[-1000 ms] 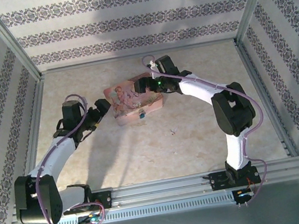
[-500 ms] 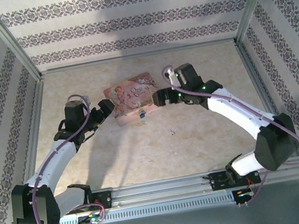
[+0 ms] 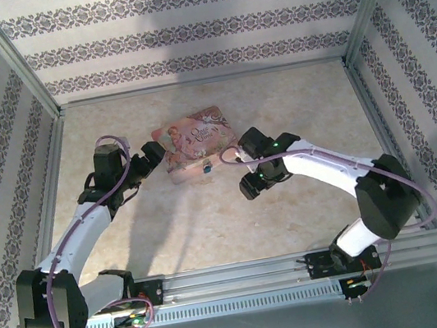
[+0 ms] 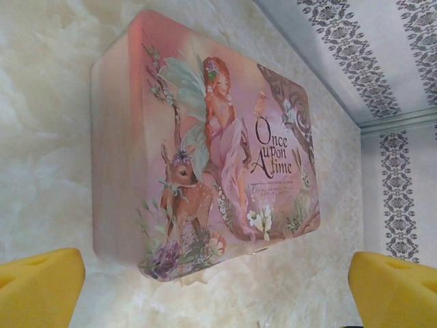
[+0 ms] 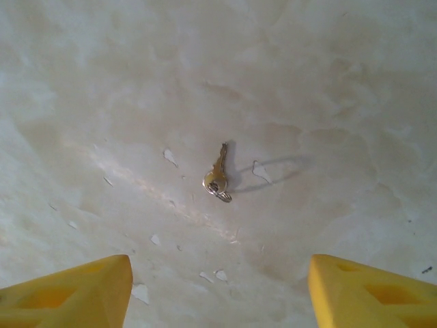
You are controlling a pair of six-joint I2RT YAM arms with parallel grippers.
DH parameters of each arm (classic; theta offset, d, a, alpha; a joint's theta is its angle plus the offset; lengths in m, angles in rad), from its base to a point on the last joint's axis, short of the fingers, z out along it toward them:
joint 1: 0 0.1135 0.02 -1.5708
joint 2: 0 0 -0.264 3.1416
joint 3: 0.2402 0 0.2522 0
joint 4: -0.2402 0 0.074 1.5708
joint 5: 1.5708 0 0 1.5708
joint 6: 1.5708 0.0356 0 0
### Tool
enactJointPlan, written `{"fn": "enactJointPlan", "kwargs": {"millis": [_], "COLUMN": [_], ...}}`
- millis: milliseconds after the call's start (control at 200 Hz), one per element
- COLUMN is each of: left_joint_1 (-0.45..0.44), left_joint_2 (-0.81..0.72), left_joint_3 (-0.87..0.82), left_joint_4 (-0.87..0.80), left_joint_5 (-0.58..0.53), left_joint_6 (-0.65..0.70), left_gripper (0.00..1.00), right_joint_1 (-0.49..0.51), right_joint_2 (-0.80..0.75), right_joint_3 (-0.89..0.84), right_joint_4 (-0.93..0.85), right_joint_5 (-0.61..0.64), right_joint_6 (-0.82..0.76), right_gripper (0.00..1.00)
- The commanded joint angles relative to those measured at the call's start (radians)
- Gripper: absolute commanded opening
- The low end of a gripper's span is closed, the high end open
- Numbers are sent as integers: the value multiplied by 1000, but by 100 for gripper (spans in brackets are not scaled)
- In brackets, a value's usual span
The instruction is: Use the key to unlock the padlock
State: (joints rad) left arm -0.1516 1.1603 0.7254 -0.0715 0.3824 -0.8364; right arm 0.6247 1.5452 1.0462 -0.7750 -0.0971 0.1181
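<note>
Hovering right hand (image 5: 217, 290) spread open; key (image 5: 218, 179) on table (image 5: 341, 82) ahead, centred, untouched.

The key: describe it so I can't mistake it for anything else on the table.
On the robot's side of the pink tin, the right pincer hangs open over bare tabletop. Straight ahead of it, in the right wrist view, lies the key: a tiny brassy piece on a small ring. Unlike the flat white flecks around it, it casts a shadow.

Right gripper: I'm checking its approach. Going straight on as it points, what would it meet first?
Likely the key, lying on the table ahead of the open right gripper; depth is unclear.
</note>
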Motion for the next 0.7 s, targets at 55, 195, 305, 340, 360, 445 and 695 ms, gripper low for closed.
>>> {"fn": "enactJointPlan", "kwargs": {"millis": [55,195,305,340,360,445,695], "left_joint_1": [-10,-11,-10,-10,-10,-10,-10], "left_joint_2": [-4,-7,-6,-6,-7,-7,-8], "left_joint_3": [13,6,3,3,2,5,3], "left_joint_4": [-13,-13,-16,-16,-17,-19,-20], "left_joint_5": [-18,-25,-26,-28,-28,-31,-34], "left_joint_6": [21,20,19,20,20,21,23], "left_gripper": [99,99,99,99,99,99,99], "right_joint_1": [4,4,4,6,5,10,23], "right_joint_2": [85,144,184,197,204,226,283], "right_joint_3": [45,79,102,109,112,130,140], "right_joint_4": [-40,-38,-38,-41,-42,-44,-49], "right_joint_5": [-26,-12,0,0,-2,-8,6], "right_joint_6": [-87,-109,-129,-134,-136,-138,-129], "right_gripper": [59,54,52,51,50,48,40]}}
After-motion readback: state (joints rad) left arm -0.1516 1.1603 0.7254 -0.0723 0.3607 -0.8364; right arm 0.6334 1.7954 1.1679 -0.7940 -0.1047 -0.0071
